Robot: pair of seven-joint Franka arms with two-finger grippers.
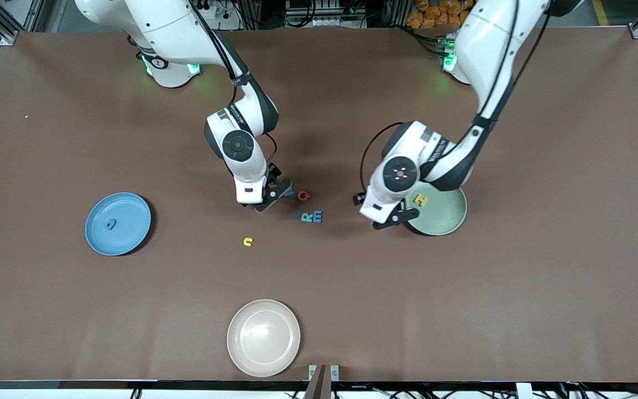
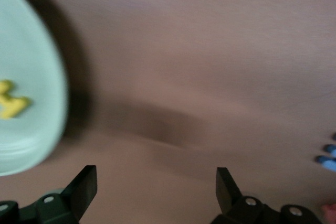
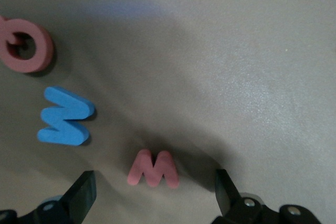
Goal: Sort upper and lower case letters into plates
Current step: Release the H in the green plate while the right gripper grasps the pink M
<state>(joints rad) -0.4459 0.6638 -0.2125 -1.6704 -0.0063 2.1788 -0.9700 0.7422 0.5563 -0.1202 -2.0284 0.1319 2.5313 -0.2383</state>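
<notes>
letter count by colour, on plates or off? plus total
Red letters: 2
Blue letters: 3
Yellow letters: 2
Teal letters: 1
Total: 8

Cream-white plate (image 1: 263, 338) lies upright on brown surface (image 1: 518, 288), near the front-camera edge, roughly in line with the right arm's end, well apart from everything else.

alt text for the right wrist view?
Open right gripper hangs over a small red m on the brown table, jaws either side of it. A blue letter and a red G lie nearby.
</notes>
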